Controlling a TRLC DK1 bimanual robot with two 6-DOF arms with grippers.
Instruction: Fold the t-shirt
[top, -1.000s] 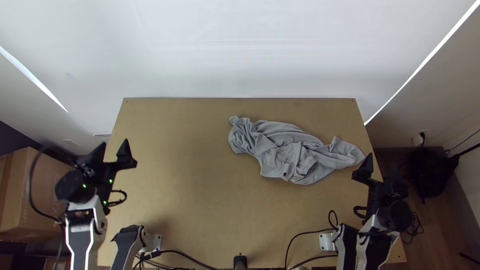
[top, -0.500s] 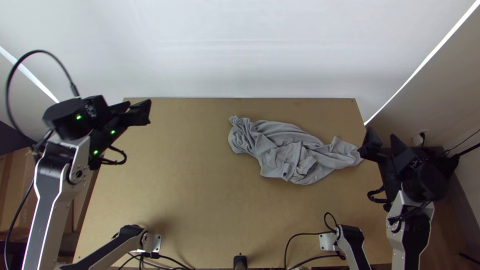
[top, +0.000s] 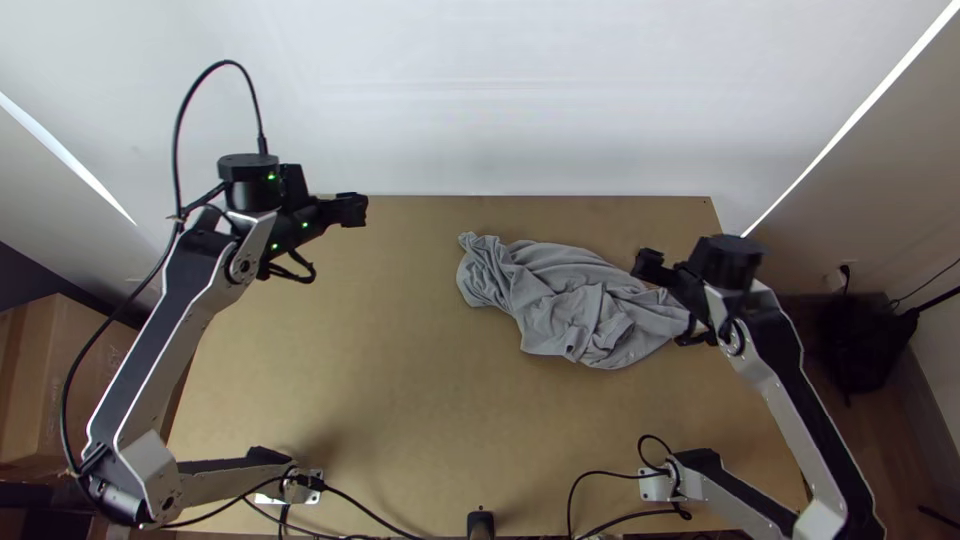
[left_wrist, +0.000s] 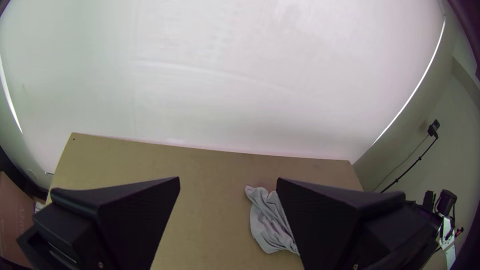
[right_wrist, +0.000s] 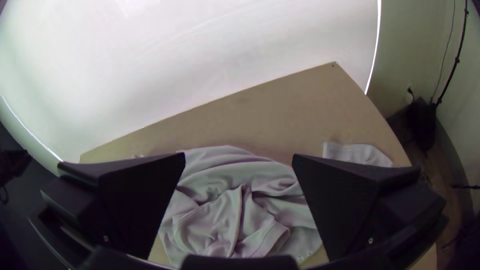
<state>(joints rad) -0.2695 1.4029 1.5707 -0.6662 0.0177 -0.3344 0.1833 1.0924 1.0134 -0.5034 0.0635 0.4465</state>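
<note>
The table (top: 400, 420) is partly covered by both arms. On its right half, the grey t-shirt (top: 565, 310) lies bunched, one end hidden behind the right end effector (top: 650, 266). That and the left end effector (top: 352, 209) are spread wide.

The grey t-shirt (top: 580, 305) lies bunched and unfolded on the table (top: 400, 380), right of centre in the top view. Its rumpled length slants from a narrow, twisted end at upper left toward the lower right. Loose creases cross the wider middle, and a small dark spot sits near its lower edge.
</note>
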